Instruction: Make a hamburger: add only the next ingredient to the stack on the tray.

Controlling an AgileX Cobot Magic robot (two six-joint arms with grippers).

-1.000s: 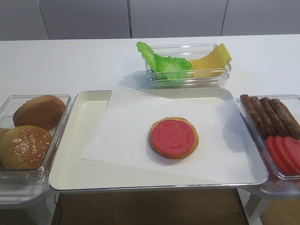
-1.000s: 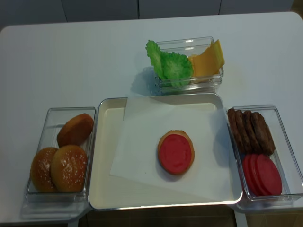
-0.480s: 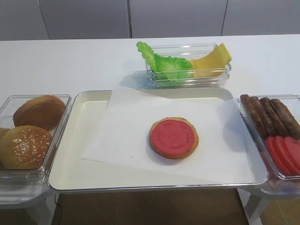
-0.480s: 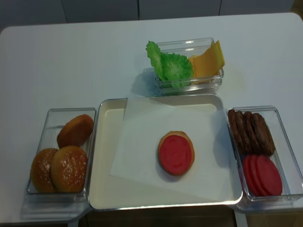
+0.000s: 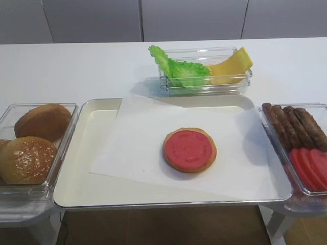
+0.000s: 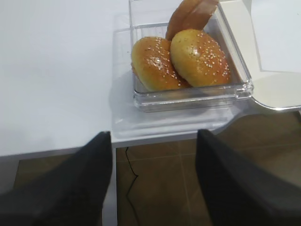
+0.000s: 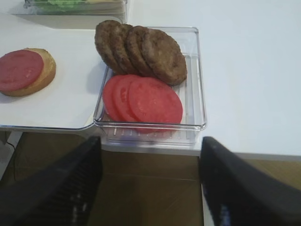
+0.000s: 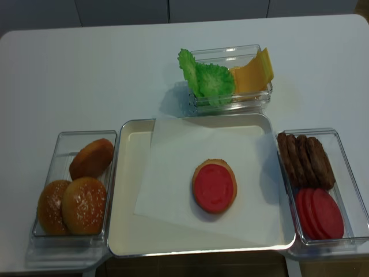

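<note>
Item: tomato slice (image 5: 188,147) already on the bun base (image 5: 209,162), tray (image 5: 82,168) middle; both pincers clear.

I see my right pincer (image 7: 149,188) spread wide with nothing in it, hanging off the near edge of the table (image 7: 254,70); the clear box (image 7: 195,84) sits just ahead of it, spare slices (image 7: 143,100) at its near end, patties (image 7: 141,49) beyond. The stack lies ahead and to its left. My left pincer (image 6: 153,188) is likewise parted and empty, sesame buns (image 6: 181,61) just ahead. Risks, as I judge them: reaching forward again would add a second slice, the box being so close; a careless sweep left could nudge the paper (image 5: 143,138) and slide the slice off-centre.
</note>
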